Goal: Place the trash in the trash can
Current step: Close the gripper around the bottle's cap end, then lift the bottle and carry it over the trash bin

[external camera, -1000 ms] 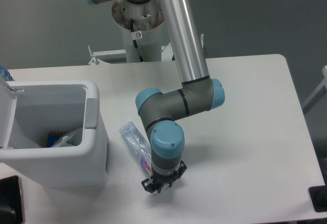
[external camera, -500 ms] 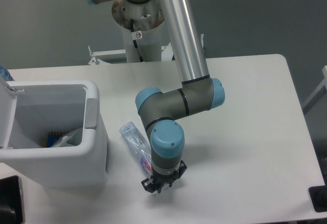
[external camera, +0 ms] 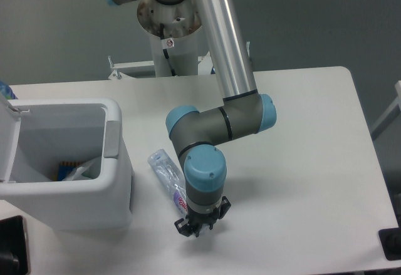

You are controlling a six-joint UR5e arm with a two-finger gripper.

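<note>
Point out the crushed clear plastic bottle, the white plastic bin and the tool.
Crushed clear plastic bottle (external camera: 164,170): fixed camera, clear body.
White plastic bin (external camera: 111,138): fixed camera, grey tab on rim.
Tool (external camera: 195,227): fixed camera, between fingertips.

one fixed camera | high front view | faces table (external camera: 313,162)

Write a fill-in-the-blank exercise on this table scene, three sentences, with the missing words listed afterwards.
1. The crushed clear plastic bottle lies on the ____ table, beside the boxy white plastic bin.
2. The bin's hinged lid stands ____, so its inside shows.
3. The tool hangs low at the bottle's ____ end, the one away from the robot's base.

Missing words: white; open; labelled
</note>
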